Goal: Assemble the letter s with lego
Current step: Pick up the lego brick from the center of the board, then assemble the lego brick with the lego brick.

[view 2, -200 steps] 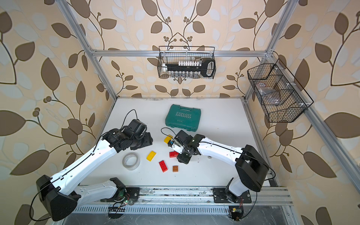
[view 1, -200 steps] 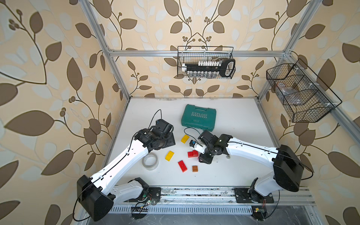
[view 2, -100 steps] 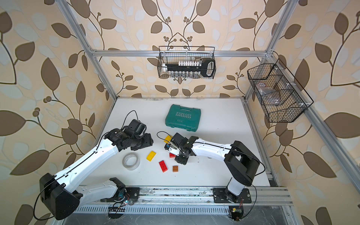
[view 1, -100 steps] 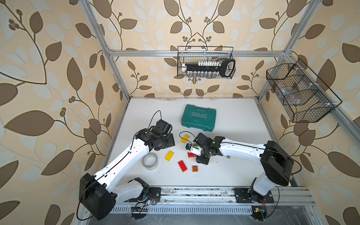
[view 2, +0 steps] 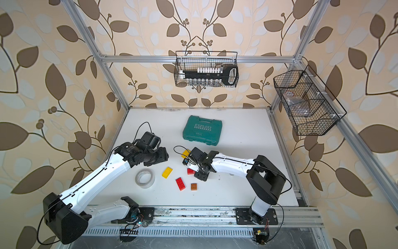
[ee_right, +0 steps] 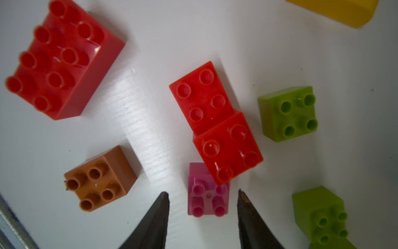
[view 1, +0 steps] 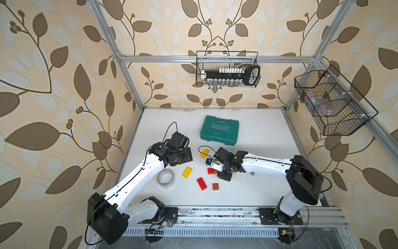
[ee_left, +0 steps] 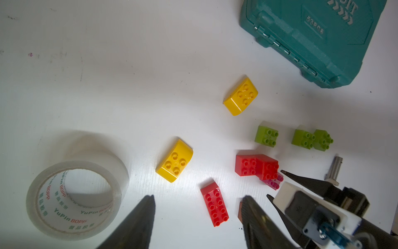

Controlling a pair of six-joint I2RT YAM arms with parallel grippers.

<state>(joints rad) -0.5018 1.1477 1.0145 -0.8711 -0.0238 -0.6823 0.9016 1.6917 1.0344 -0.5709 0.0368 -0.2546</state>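
Ten bricks, all studs up, on the white table (view 1: 258, 133), none yet joined into an S beyond one small red stack: early in the build, by the look of it. Step in hand, probably: taking the pink (ee_right: 207, 200). Next: closing squarely on its flanks and lifting without dragging the red lapped over it. From the left in both top views: tape (view 1: 166, 178), no part of the job; up and right of it the left gripper (ee_left: 198, 196), fingers spread and empty, hanging above the table. Next a yellow (view 1: 187, 172), long axis from lower left to upper right, and a second yellow (view 1: 204, 153) above it, lying the same way. Then the long red (view 1: 202, 183), slanted the other way, upper left to lower right, with the brown (view 1: 216, 186) just to its right. At centre two red squares (view 1: 212, 171), one seemingly riding up on the other and over a corner of the pink. Over the pink, the right gripper (ee_right: 202, 192), fingers apart with a sliver of table showing each side, so not yet pinching. Pink square, so no long axis; flanks in line with the fingers. Three greens (ee_left: 302, 139) hidden under that arm from above, near the reds in the left wrist view. Farther right a bolt (view 1: 251, 173); upper centre a case (view 1: 219, 131).
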